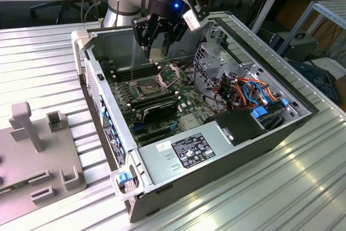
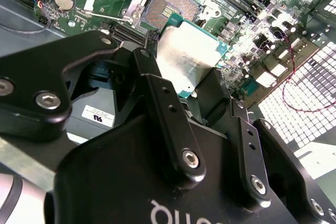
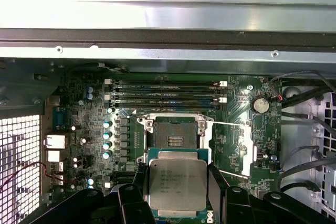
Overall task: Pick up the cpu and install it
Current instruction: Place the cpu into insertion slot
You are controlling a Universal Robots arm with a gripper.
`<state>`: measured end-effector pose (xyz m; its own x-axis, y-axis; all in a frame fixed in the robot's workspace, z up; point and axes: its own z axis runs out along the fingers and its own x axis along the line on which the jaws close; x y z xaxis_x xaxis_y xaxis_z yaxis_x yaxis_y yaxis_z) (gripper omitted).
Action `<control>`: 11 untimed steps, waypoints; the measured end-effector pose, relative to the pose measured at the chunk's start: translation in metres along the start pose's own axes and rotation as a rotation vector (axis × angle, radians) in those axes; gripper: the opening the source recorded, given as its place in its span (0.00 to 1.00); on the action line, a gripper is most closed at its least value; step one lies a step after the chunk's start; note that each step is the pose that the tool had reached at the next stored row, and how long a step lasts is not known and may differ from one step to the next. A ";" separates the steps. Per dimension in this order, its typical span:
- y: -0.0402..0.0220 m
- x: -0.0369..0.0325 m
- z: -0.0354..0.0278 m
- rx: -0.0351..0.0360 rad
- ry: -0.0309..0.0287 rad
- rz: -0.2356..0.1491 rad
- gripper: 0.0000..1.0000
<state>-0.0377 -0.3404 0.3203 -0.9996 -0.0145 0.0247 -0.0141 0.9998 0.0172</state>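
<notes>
The cpu (image 3: 177,184), a thin square chip with a silvery face on a teal-green edge, is clamped between my gripper's black fingers (image 3: 216,181). In the second wrist view the cpu (image 2: 186,61) hangs above the board, apart from it. The motherboard socket (image 3: 173,135) lies open with its metal frame swung up, just beyond the chip; the same socket (image 2: 170,3) shows bare contact pins. In the exterior view my gripper (image 1: 157,39) hovers over the back part of the open computer case (image 1: 108,128), above and slightly behind the socket (image 1: 147,86).
Memory slots (image 3: 165,93) run beside the socket. A raised lever and frame (image 1: 170,71) stand at the socket's edge. A drive cage (image 1: 213,60), coloured cables (image 1: 246,90) and a power supply (image 1: 186,150) fill the case's right side. A grey fixture (image 1: 38,150) sits at the exterior view's left.
</notes>
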 end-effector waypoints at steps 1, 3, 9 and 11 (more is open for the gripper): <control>0.0000 0.0000 0.0000 0.0001 0.0000 0.000 0.55; 0.0001 0.0000 0.0000 0.0001 0.0001 0.000 0.55; 0.0001 0.0000 0.0003 -0.0018 -0.0012 0.072 0.55; 0.0000 0.0000 0.0005 -0.0025 -0.0018 0.110 0.55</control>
<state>-0.0377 -0.3404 0.3198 -0.9951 0.0953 0.0248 0.0957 0.9953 0.0171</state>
